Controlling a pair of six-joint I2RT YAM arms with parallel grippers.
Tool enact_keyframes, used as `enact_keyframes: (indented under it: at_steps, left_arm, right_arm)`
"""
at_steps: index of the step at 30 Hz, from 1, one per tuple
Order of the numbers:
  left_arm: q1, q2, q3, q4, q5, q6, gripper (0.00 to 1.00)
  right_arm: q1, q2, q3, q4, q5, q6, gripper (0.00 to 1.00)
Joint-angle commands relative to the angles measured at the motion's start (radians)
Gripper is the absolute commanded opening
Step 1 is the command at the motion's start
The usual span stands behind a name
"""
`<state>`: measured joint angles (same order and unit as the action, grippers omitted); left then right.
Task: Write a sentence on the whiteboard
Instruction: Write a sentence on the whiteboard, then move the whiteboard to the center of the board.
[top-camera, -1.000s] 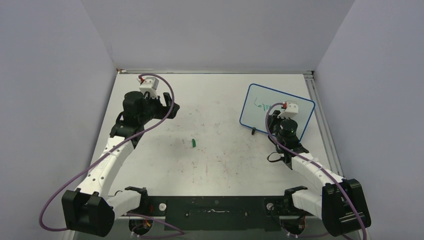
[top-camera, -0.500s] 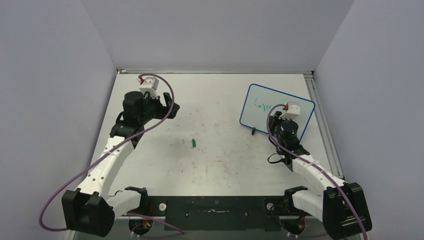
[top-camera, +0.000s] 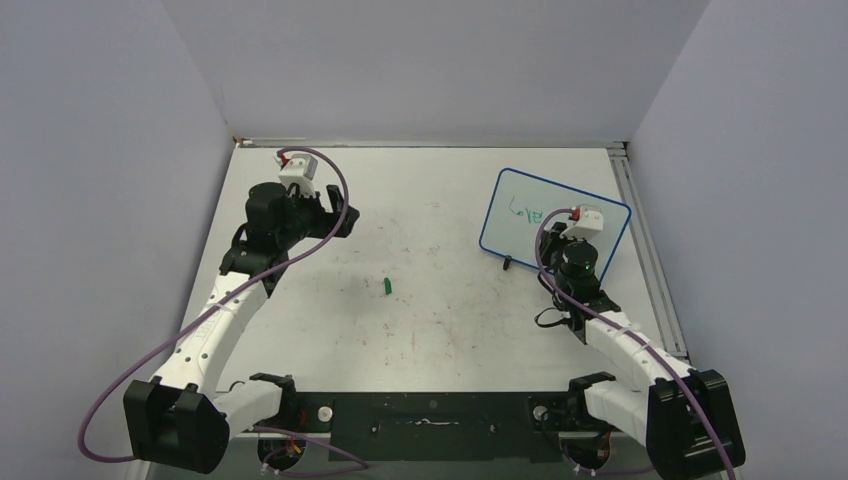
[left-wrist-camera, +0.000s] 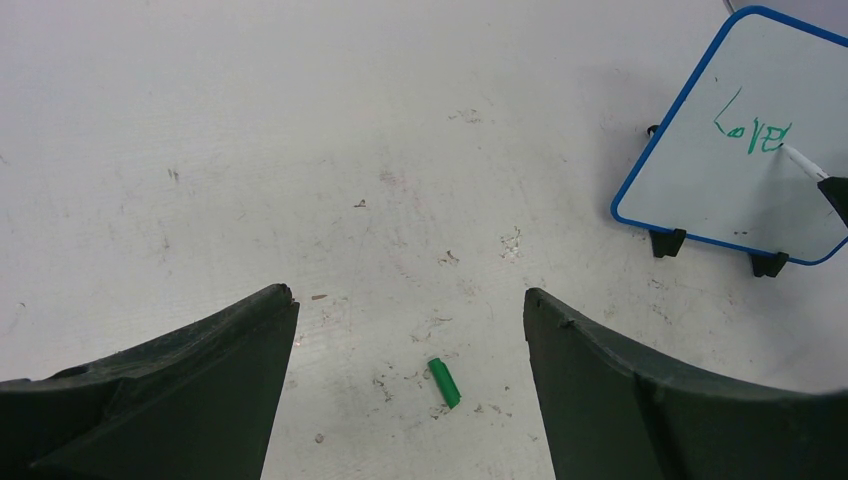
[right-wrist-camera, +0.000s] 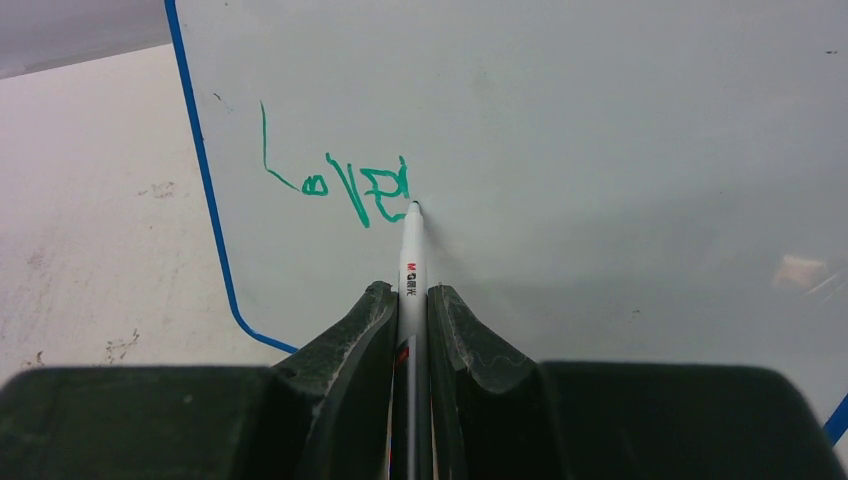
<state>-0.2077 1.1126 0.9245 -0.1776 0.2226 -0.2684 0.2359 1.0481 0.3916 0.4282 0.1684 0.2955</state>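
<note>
From my feed I see a scuffed white table (top-camera: 440, 320) boxed in by plain pale lavender walls (top-camera: 430, 70) on three sides. Along its right edge runs what may be a metal rail (top-camera: 648, 250). The light is even.

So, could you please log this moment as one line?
right gripper: shut on marker; marker tip: on whiteboard; sentence: reads "Love"; left gripper: open, empty

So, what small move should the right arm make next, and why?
Probably lift the thin white marker slightly and shift it onward along the line to start the next word. The right gripper is shut on it, its tip touches the glossy blue-rimmed whiteboard at the end of the green handwritten word, roughly "Love", and bare board lies beyond it.
</note>
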Motion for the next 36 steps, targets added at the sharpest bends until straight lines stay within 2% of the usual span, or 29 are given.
enact_keyframes:
  at_steps: [1, 6, 11, 15, 17, 20, 25, 32, 36]
  left_arm:
    - [0.0, -0.023, 0.002, 0.02, 0.014, 0.009, 0.82]
    - [-0.005, -0.021, -0.001, 0.018, -0.005, 0.014, 0.81]
    - [-0.075, -0.009, -0.016, 0.055, -0.023, -0.009, 0.79]
    - [-0.216, 0.028, -0.007, 0.115, -0.073, -0.088, 0.77]
    - [-0.317, 0.06, -0.031, 0.215, -0.147, -0.144, 0.76]
    - [-0.463, 0.174, -0.036, 0.405, -0.257, -0.218, 0.76]
    - [-0.594, 0.467, 0.077, 0.583, -0.308, -0.301, 0.72]
    - [-0.685, 0.783, 0.303, 0.612, -0.351, -0.294, 0.68]
    - [-0.727, 0.891, 0.39, 0.584, -0.358, -0.265, 0.68]
  right_arm:
    - [0.002, -0.033, -0.002, 0.005, 0.006, 0.004, 0.05]
    - [0.009, -0.13, 0.039, -0.093, -0.067, 0.012, 0.05]
    - [0.016, -0.255, 0.136, -0.292, -0.121, 0.007, 0.05]
    - [0.015, -0.29, 0.247, -0.387, -0.116, -0.003, 0.05]
    - [0.016, -0.293, 0.304, -0.415, -0.079, -0.004, 0.05]
    - [0.016, -0.291, 0.383, -0.425, -0.042, -0.005, 0.05]
    - [0.017, -0.286, 0.461, -0.425, 0.006, 0.008, 0.05]
    - [0.017, -0.297, 0.477, -0.42, 0.021, 0.035, 0.05]
    - [0.016, -0.311, 0.471, -0.416, 0.04, 0.022, 0.05]
